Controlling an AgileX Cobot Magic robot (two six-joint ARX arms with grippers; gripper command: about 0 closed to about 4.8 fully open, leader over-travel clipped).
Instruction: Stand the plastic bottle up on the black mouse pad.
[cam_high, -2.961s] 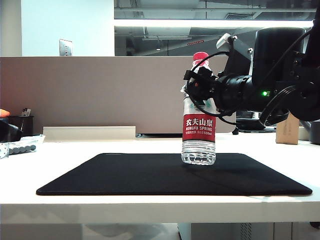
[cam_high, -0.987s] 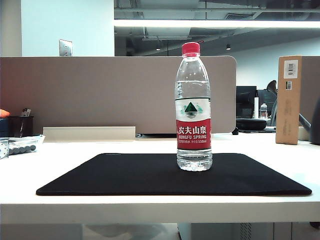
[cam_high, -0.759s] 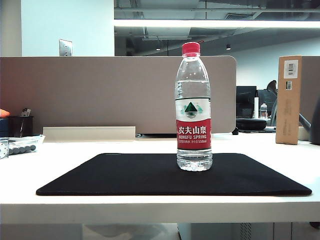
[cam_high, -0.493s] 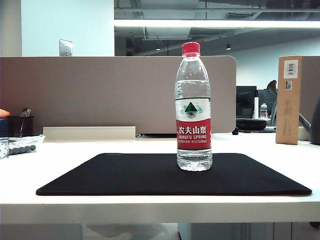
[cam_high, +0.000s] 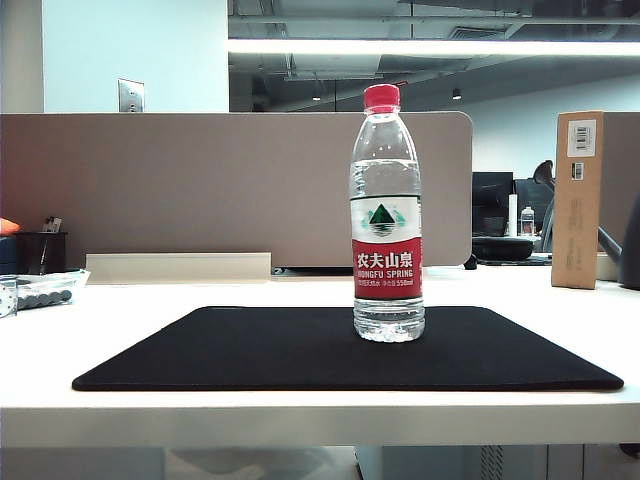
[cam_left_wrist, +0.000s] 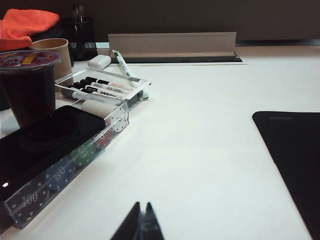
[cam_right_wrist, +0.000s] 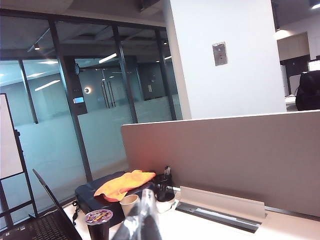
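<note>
I see the plastic bottle (cam_high: 386, 215) standing upright on the black mouse pad (cam_high: 300, 350), right of its middle, red cap up, exactly where it stood a second ago. Three seconds back the right arm was still at its neck; now no arm shows over the desk (cam_high: 150, 295). The left claw (cam_left_wrist: 141, 220) sits pressed together low over the desk. The right claw (cam_right_wrist: 145, 215) is pressed together too, pointing at the partition (cam_right_wrist: 240, 155).

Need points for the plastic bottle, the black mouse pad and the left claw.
plastic bottle (cam_high: 387, 270), exterior view, on its red label.
black mouse pad (cam_high: 250, 350), exterior view, on bare mat left of the bottle.
left claw (cam_left_wrist: 141, 216), left wrist view, at its shut fingertips.
</note>
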